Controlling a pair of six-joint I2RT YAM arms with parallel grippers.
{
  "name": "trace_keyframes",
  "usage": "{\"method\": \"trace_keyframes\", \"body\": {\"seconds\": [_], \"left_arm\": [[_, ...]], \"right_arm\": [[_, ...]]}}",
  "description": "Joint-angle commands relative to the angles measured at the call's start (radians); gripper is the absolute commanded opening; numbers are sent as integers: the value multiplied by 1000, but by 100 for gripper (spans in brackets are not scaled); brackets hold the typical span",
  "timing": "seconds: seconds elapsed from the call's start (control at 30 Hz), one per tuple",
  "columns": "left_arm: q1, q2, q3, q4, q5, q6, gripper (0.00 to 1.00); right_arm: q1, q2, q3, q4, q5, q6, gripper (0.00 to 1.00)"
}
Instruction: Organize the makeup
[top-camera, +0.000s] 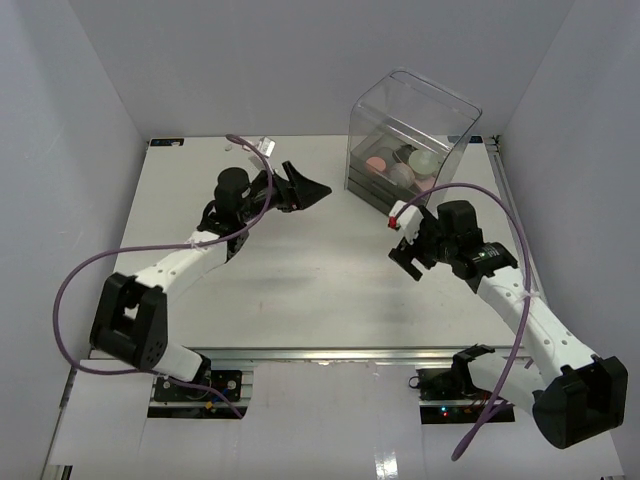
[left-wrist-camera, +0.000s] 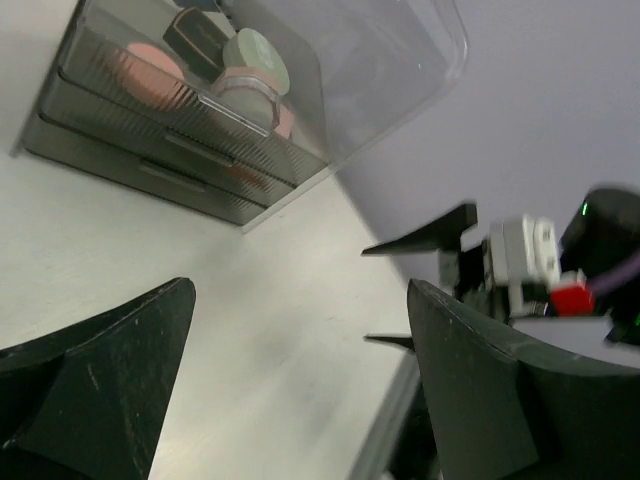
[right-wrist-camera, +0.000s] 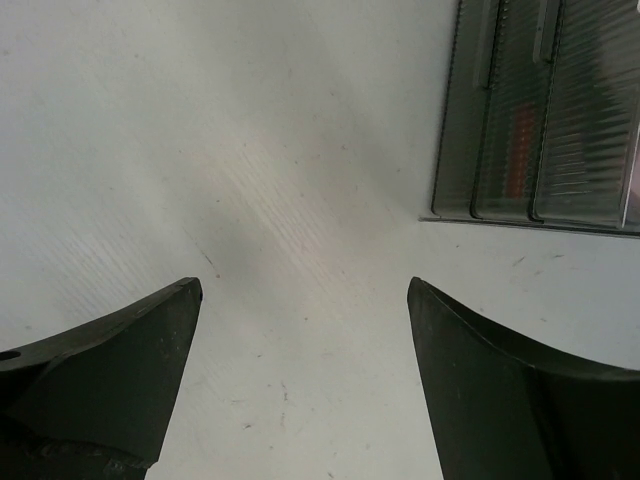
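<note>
The makeup lies in the top tray of the clear drawer box (top-camera: 410, 140) at the back right: a round pink compact (top-camera: 378, 162), a pale green compact (top-camera: 422, 158) and a dark one between them. The left wrist view shows the pink compact (left-wrist-camera: 140, 65), a small black compact (left-wrist-camera: 200, 35) and the green compact (left-wrist-camera: 257, 50). My left gripper (top-camera: 312, 182) is open and empty, left of the box and pointing at it (left-wrist-camera: 300, 290). My right gripper (top-camera: 405, 262) is open and empty over bare table in front of the box (right-wrist-camera: 303, 285). No brushes or pencils show.
The box's ribbed drawer fronts (right-wrist-camera: 540, 110) are shut, and a reddish shape (right-wrist-camera: 520, 150) shows through one of them. White walls enclose the table (top-camera: 300, 270) on three sides. My right arm (left-wrist-camera: 540, 260) shows in the left wrist view.
</note>
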Motion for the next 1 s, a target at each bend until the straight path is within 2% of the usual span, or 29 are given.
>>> {"method": "trace_keyframes", "body": {"seconds": [0.0, 0.1, 0.33, 0.53, 0.97], "left_arm": [[-4, -257, 13, -297, 25, 488, 98], [-4, -388, -46, -402, -76, 625, 98], [-18, -653, -272, -360, -173, 689, 98], [-19, -685, -287, -380, -155, 659, 98], [-19, -650, -281, -397, -169, 654, 98]], "right_arm": [[-107, -26, 35, 25, -254, 173, 90], [-170, -46, 12, 75, -355, 254, 90], [-202, -48, -39, 145, -321, 321, 90], [-264, -109, -87, 183, -328, 360, 90], [-287, -154, -101, 212, -199, 411, 90]]}}
